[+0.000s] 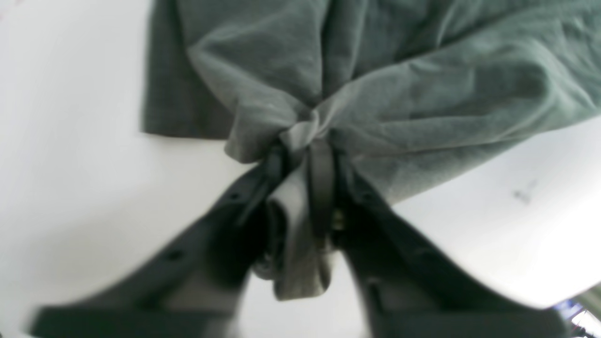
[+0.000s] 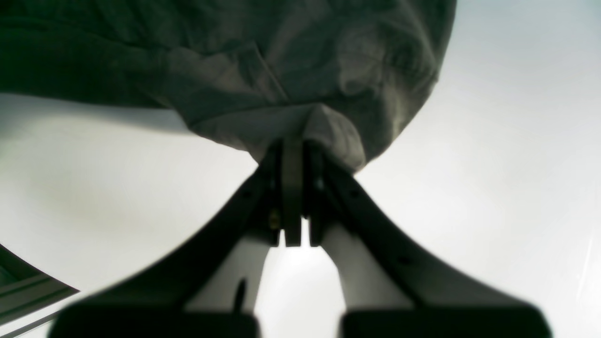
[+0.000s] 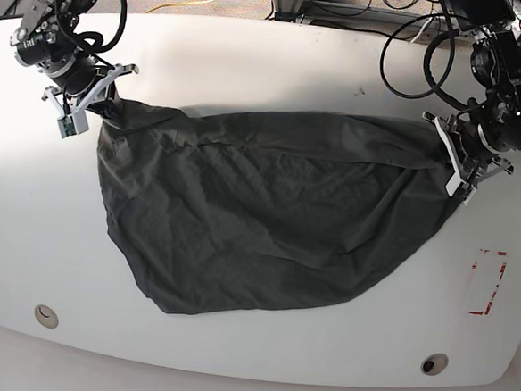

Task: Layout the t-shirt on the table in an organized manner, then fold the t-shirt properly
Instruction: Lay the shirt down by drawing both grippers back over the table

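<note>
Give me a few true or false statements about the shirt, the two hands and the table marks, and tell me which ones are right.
1. Both hands are clamped on the t-shirt. True: the left hand and the right hand each pinch a bunch of cloth.
2. The t-shirt is already folded into a neat rectangle. False: it is spread out between the two hands, wrinkled and unfolded.
3. The red dashed mark is covered by the shirt. False: it lies bare on the table, apart from the cloth, on the left hand's side.
4. Two round grommet holes show near the table's front edge. True: one at each front corner.
5. The shirt carries a large white print. False: it is plain dark grey.
</note>
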`<state>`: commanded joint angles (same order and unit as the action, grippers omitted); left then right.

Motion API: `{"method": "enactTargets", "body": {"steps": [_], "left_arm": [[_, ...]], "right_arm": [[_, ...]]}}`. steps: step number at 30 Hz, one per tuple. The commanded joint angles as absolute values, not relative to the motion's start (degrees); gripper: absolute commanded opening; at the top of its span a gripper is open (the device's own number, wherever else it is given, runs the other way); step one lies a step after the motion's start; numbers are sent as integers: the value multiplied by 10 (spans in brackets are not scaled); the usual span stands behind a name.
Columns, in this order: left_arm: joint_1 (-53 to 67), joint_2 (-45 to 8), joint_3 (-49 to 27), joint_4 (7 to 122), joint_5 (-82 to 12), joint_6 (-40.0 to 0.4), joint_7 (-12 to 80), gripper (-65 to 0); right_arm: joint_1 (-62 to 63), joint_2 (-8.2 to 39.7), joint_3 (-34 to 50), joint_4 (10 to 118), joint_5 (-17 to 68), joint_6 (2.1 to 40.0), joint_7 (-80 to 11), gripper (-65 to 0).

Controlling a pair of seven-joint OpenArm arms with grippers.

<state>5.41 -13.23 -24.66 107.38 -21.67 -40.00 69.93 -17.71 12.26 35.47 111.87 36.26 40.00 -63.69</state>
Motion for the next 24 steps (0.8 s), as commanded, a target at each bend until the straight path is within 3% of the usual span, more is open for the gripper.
{"method": "enactTargets", "body": {"steps": [2, 3, 4, 9, 12, 24], "left_arm": [[59, -137, -247, 1074, -217, -400, 699, -246], [60, -139, -247, 1074, -217, -400, 700, -221], [65, -144, -247, 1074, -214, -400, 700, -176], [83, -157, -247, 1073, -213, -400, 701, -186], [96, -161, -248, 1074, -217, -400, 702, -190], [170, -163, -328, 1100, -236, -400, 742, -192]], "right_arm": [[-184, 122, 355, 1119, 363, 400, -637, -407], [-186, 122, 355, 1119, 363, 400, -637, -373], [-192, 122, 356, 1119, 363, 400, -637, -295], [-208, 125, 356, 1120, 363, 400, -637, -55], [-218, 125, 356, 1120, 364, 400, -637, -14], [-236, 124, 356, 1122, 365, 400, -637, -16]]}}
